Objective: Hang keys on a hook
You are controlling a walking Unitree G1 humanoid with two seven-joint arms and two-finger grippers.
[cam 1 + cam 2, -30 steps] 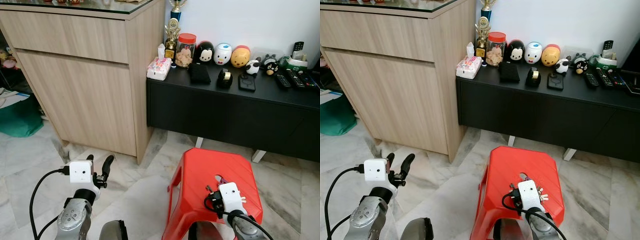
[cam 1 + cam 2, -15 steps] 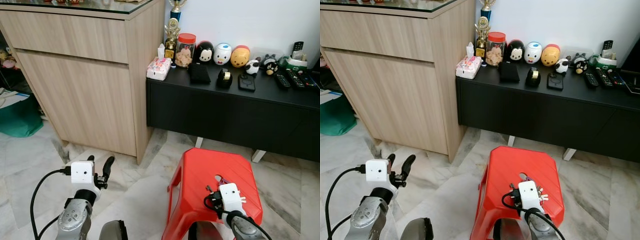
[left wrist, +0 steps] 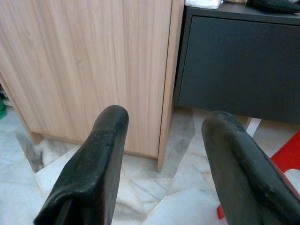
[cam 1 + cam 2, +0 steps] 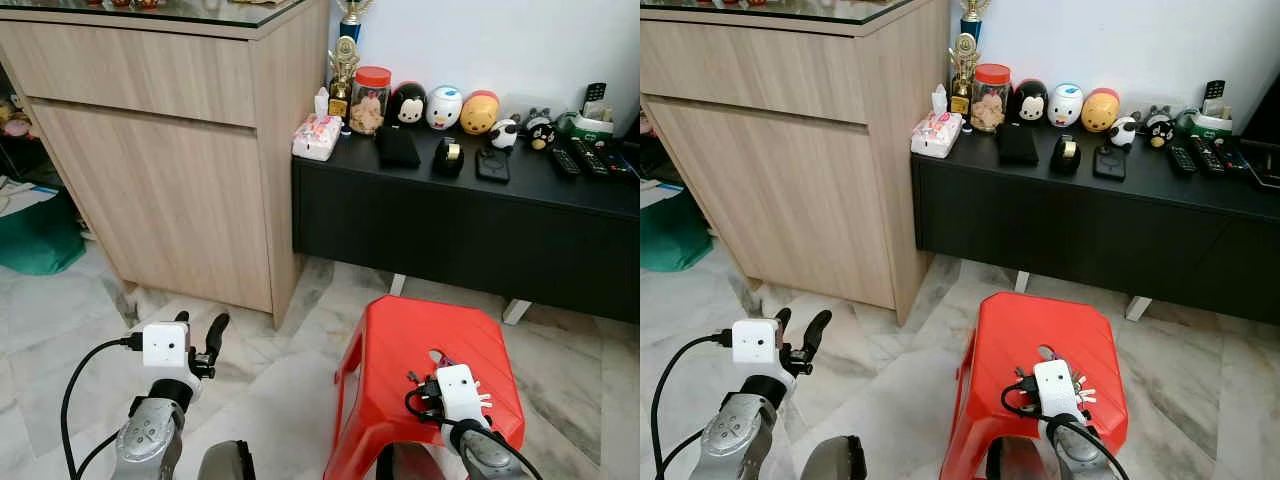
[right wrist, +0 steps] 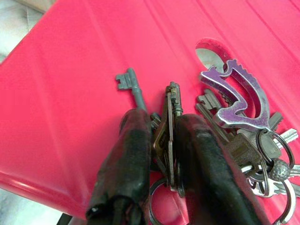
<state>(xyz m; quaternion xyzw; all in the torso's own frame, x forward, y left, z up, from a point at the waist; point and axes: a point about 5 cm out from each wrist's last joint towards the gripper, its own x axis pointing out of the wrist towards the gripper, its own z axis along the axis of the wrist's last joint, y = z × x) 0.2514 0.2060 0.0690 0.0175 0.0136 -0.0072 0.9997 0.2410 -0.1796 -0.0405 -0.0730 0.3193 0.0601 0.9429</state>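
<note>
A tall cupboard of pale wood (image 4: pixel 170 150) with smooth, straight-grained doors stands on a shiny marble floor (image 4: pixel 60 320) of grey and white. Next to it sits a long, low black cabinet (image 4: pixel 470 225) with a flat matt top. On that top, a red-lidded clear jar (image 4: pixel 370 100), round cartoon-faced toy pots (image 4: pixel 445 107), a soft pink tissue pack (image 4: pixel 317 137) and black remote controls (image 4: pixel 590 158) stand in a row. In front, on the floor, is a glossy red plastic stool (image 4: pixel 395 340) with rounded corners and a small hole in its seat. The right gripper (image 5: pixel 161 154) is low over the seat, and its two black fingers are pressed together on a bunch of metal keys (image 5: pixel 225 136) — they pinch one flat brass-coloured key standing on its edge. The rest of the bunch lies on the red seat just beside the hole: thin silver rings, an old grey key with a long stem, and a curvy purple metal tag. The left gripper (image 3: pixel 164 154) hangs above the marble floor — its two fat, rubbery black fingers are spread wide with nothing between them.
</note>
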